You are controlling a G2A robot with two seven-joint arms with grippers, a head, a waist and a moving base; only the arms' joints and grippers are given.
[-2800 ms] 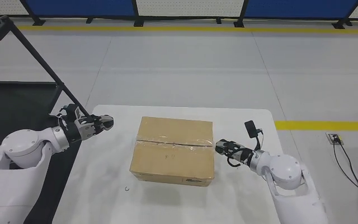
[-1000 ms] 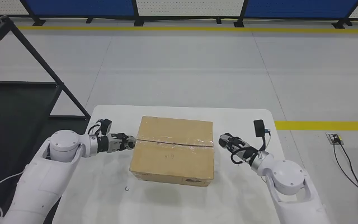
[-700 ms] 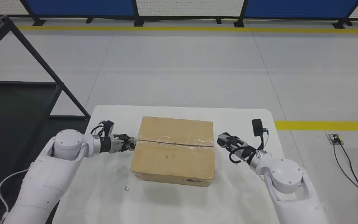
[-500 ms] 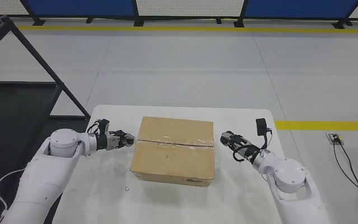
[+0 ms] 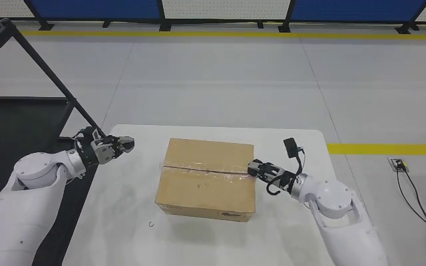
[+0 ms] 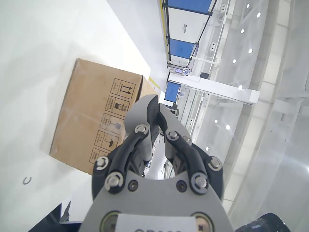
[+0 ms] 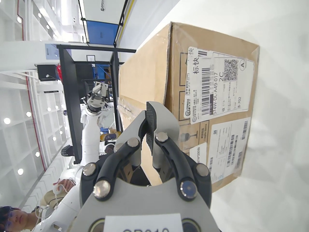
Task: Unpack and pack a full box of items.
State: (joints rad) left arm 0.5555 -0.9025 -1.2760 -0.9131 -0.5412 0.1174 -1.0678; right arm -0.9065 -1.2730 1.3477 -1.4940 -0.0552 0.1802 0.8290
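Note:
A closed brown cardboard box sits in the middle of the white table, its top flaps sealed with clear tape. My left gripper hovers off the box's left side, a short gap away, shut and holding nothing; its own view shows the box's end with handling symbols beyond the shut gripper. My right gripper is shut at the box's right top edge by the tape seam. In the right wrist view, the shut gripper is up against the labelled end of the box.
A small dark ring lies on the table near the front left of the box. A black metal frame stands off the table's left side. Bare tabletop surrounds the box on all sides.
My left gripper, which was at the box's left edge by the seam, has pulled back to the left. My right gripper has moved in to the box's right top edge.

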